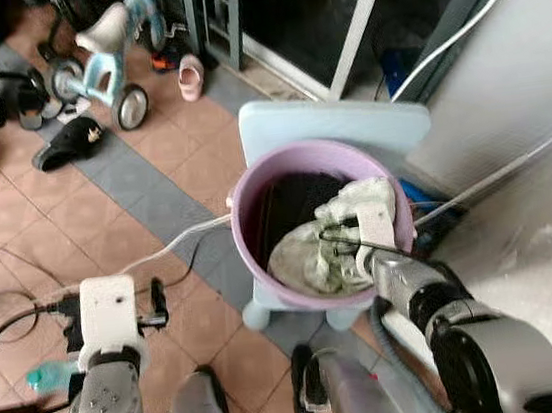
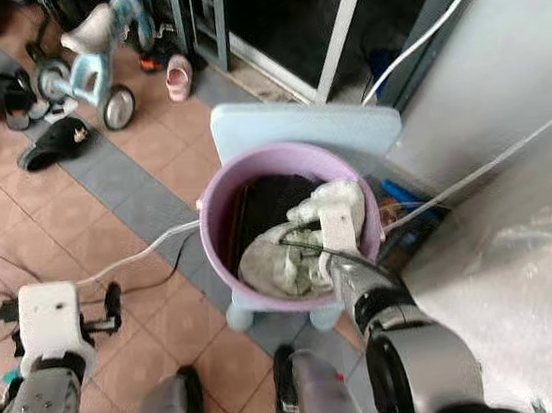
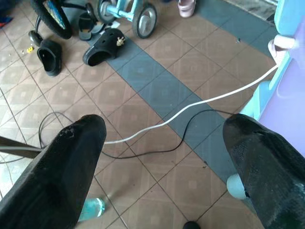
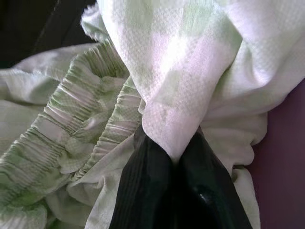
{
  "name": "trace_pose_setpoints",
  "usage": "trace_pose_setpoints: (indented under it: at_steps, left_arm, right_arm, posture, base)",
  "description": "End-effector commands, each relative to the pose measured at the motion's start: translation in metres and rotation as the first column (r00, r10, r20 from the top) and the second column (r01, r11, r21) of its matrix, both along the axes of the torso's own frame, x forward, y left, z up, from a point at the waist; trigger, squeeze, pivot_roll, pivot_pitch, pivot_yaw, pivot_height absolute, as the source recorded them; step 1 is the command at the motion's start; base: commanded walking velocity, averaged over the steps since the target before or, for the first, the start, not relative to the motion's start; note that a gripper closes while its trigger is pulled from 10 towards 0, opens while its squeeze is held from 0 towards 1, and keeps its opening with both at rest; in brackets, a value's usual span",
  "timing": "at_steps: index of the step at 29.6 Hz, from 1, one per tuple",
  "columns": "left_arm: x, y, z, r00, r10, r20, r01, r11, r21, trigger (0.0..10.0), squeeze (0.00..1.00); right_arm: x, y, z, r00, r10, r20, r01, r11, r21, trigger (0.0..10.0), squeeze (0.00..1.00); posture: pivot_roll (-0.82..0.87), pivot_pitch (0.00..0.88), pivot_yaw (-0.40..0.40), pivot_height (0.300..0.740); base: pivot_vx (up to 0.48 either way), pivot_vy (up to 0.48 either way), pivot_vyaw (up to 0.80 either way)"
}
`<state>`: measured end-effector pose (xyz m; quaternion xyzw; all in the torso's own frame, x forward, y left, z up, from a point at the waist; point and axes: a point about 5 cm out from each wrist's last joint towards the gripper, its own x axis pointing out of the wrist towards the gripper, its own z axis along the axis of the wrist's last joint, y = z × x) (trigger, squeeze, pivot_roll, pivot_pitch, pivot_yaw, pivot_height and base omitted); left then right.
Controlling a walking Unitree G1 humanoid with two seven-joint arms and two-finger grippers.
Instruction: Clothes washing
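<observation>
Fingers of the right gripper [image 4: 178,157] are pinching a fold of the pale green garment [image 1: 346,243], piled just beyond them in the purple bucket [image 1: 249,195]. It's looking soft, light, floppy; bunching thicker folds probably grips better. Left gripper [image 3: 164,157] is hanging spread over tiles.

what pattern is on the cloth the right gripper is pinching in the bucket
Pale green and white checks on the crumpled cloth, clearest in the right wrist view; the right gripper pinches a fold.

We see a crumpled pale green-and-white checked cloth garment [image 1: 336,244] with a gathered elastic band — it lies heaped inside the round purple plastic bucket [image 1: 253,184], against its near wall, over dark laundry [image 1: 300,198] — one fold pinched upward.
</observation>
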<state>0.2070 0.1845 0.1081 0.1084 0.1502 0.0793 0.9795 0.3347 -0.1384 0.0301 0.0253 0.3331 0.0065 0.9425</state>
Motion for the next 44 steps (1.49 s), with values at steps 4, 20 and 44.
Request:
trace_pose_setpoints:
  at_steps: [4,20,44]
  left_arm:
    - [0.019,0.001,-0.004,0.999,-0.026,0.021,0.026,1.0,0.01,10.0,0.0]
    - [0.076,-0.044,0.001,0.972,-0.195,0.132,0.201,0.979,-0.038,10.0,0.0]
    - [0.08,-0.054,-0.009,0.973,-0.191,0.133,0.203,0.976,-0.079,10.0,0.0]
  right_arm:
    - [0.014,0.0,0.023,0.993,-0.017,0.121,0.008,0.998,0.07,0.0,0.0]
    - [-0.051,-0.016,0.07,0.818,0.024,0.575,-0.014,1.0,-0.022,10.0,0.0]
    - [-0.031,0.006,0.099,0.754,0.077,0.652,-0.053,0.997,-0.056,10.0,0.0]
  posture:
    - [0.07,0.063,-0.059,0.74]
    - [-0.04,0.0,0.038,0.74]
    - [-0.05,0.0,0.047,0.74]
  base:
    - [0.0,0.0,0.0]
    - [0.0,0.0,0.0]
    - [0.0,-0.03,-0.67]
